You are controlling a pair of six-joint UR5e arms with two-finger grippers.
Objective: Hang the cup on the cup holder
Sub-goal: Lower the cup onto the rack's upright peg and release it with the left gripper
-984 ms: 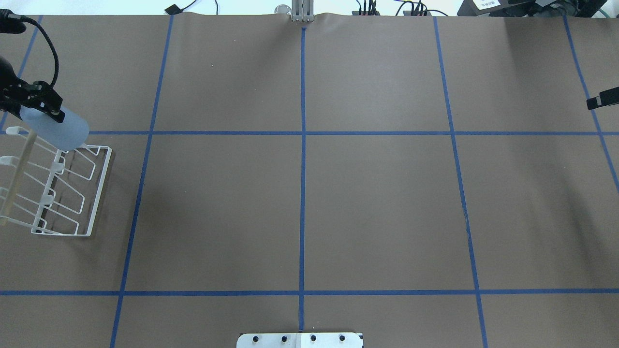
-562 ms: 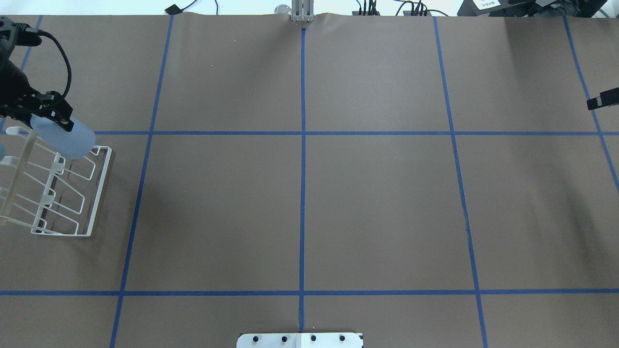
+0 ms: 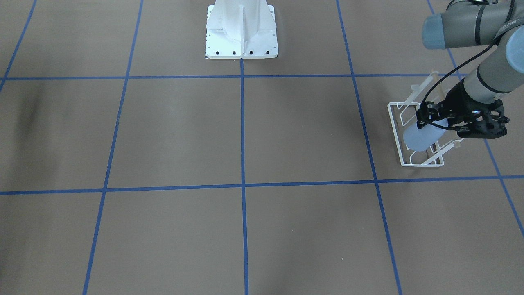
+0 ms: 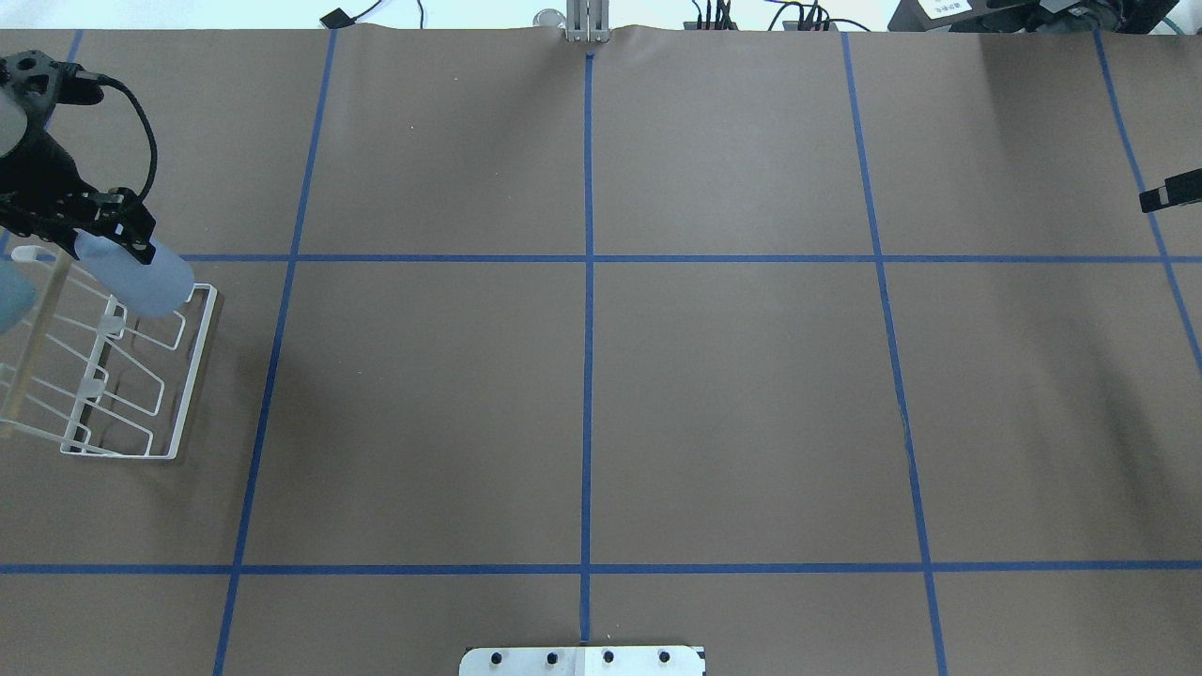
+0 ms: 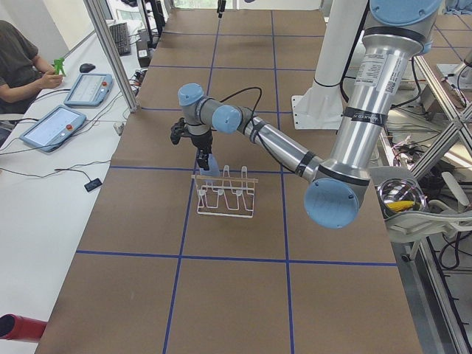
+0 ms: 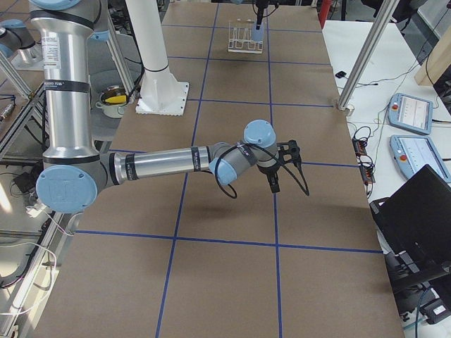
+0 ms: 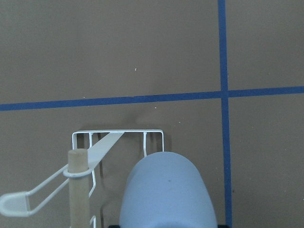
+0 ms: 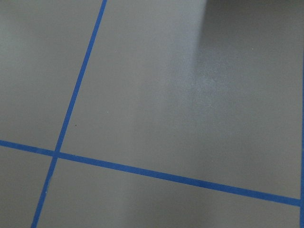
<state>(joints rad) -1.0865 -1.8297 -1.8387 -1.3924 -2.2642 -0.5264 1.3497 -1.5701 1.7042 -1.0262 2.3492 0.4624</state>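
My left gripper (image 4: 111,237) is shut on the pale blue-grey cup (image 4: 146,280). It holds the cup tilted over the far end of the white wire cup holder (image 4: 192,371), base pointing out past the rack's frame. The front view shows the same gripper (image 3: 446,124), cup (image 3: 419,138) and cup holder (image 3: 394,127). In the left wrist view the cup (image 7: 166,194) fills the lower middle, beside the holder's wooden rod (image 7: 78,187) and a looped prong (image 7: 28,202). The right gripper (image 6: 273,179) hangs high over bare table; I cannot tell its state.
The brown table (image 4: 582,394) carries a grid of blue tape lines. The white robot pedestal (image 3: 241,30) stands at the robot's side of the table. A black part of the right arm (image 4: 1169,194) pokes in at the overhead view's right edge.
My left gripper has lowered the cup over the rack's far end. The right arm has not moved.
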